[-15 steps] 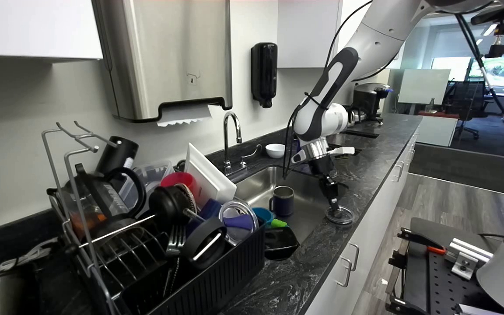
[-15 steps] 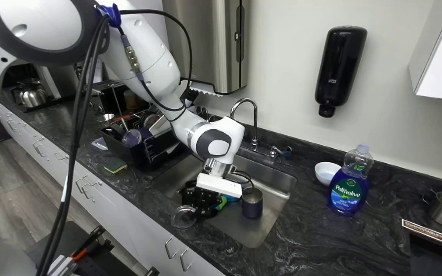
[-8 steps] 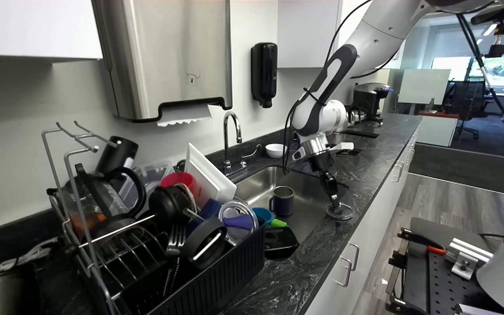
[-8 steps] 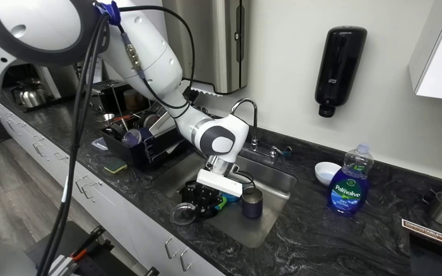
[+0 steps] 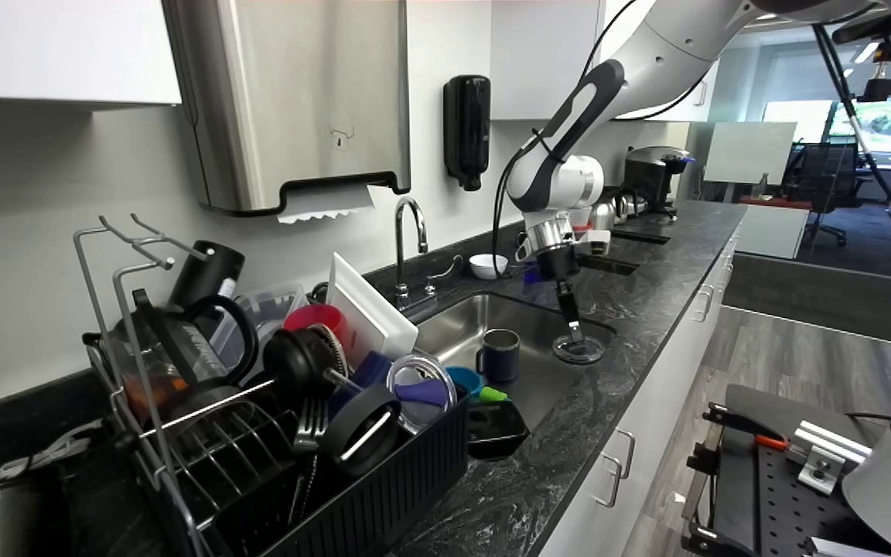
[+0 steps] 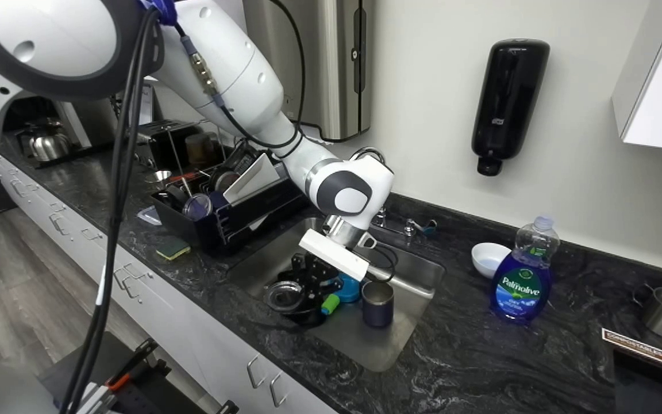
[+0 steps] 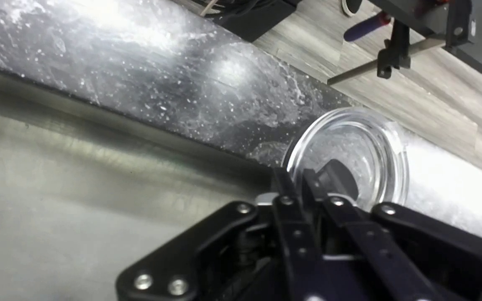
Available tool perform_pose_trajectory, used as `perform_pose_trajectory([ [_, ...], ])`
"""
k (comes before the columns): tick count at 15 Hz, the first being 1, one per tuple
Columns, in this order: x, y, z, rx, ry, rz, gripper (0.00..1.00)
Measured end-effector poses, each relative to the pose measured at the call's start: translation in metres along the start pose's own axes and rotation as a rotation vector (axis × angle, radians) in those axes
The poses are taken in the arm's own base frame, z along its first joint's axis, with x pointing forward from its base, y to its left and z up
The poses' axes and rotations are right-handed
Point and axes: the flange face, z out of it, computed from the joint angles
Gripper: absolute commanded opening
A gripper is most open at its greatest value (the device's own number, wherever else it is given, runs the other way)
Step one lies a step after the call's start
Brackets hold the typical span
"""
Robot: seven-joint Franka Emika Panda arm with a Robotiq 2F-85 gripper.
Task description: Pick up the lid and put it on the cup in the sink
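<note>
Wrist view shows the black end effector (image 7: 298, 182) gripping a round, clear lid (image 7: 352, 146), its 2 fingers (image 7: 294, 228) close together near the lid's rim. In both exterior views, the lid is held above the front edge of a steel sink (image 6: 365, 348) set into a dark, marbled bench (image 6: 440, 351). A dark blue cup (image 6: 378, 307) stands upright in the sink, apart from the lid and beside a bright blue item (image 6: 349, 288).

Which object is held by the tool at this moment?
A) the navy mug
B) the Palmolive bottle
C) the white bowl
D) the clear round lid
D: in the wrist view the tool is closed on the clear round lid, while in both exterior views the navy mug stands apart, in the sink.
</note>
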Motion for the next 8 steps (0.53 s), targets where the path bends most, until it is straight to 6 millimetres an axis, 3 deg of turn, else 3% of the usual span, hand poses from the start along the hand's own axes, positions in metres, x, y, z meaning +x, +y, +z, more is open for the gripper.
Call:
perform_pose_trajectory([
  [8,0.012,0.008,-0.02,0.137,0.154,0.354,0.02],
])
